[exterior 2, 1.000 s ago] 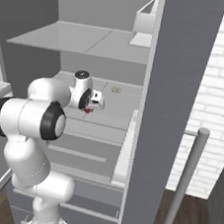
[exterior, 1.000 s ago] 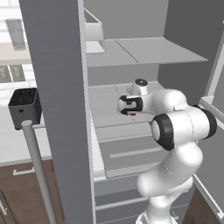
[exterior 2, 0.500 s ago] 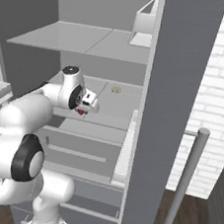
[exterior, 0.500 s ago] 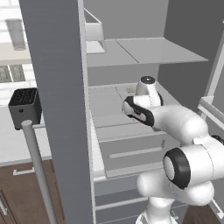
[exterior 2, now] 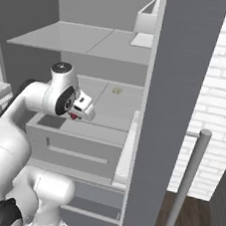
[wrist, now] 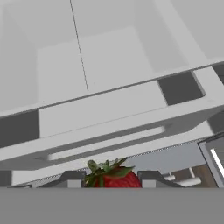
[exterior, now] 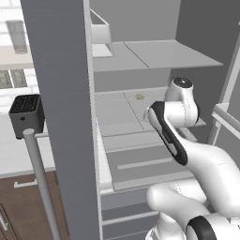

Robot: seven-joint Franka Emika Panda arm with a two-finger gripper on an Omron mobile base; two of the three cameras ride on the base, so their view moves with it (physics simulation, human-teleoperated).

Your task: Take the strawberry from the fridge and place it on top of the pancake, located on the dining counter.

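My gripper (exterior 2: 78,113) is shut on the small red strawberry (exterior 2: 73,115), held in front of the open fridge's (exterior 2: 169,117) middle shelf (exterior 2: 111,102). In the hand view the strawberry (wrist: 114,180), with its green leaves, sits between the two dark fingertips (wrist: 72,177) of the gripper (wrist: 111,178), above the pale drawer fronts. In the left base view the hand (exterior: 183,108) hangs over the shelf (exterior: 122,112), and my own arm hides the fruit. The pancake and the dining counter are out of view.
A pale speck lies at the back of the shelf (exterior: 139,97) (exterior 2: 117,91). A white box (exterior 2: 147,16) stands on the upper shelf. The open grey doors (exterior: 61,117) with bar handles (exterior 2: 187,179) flank the arm. A black appliance (exterior: 26,115) sits on the left counter.
The hand has drawn back and slightly down from the shelf, with the strawberry still in it. The elbow has swung low towards the base.
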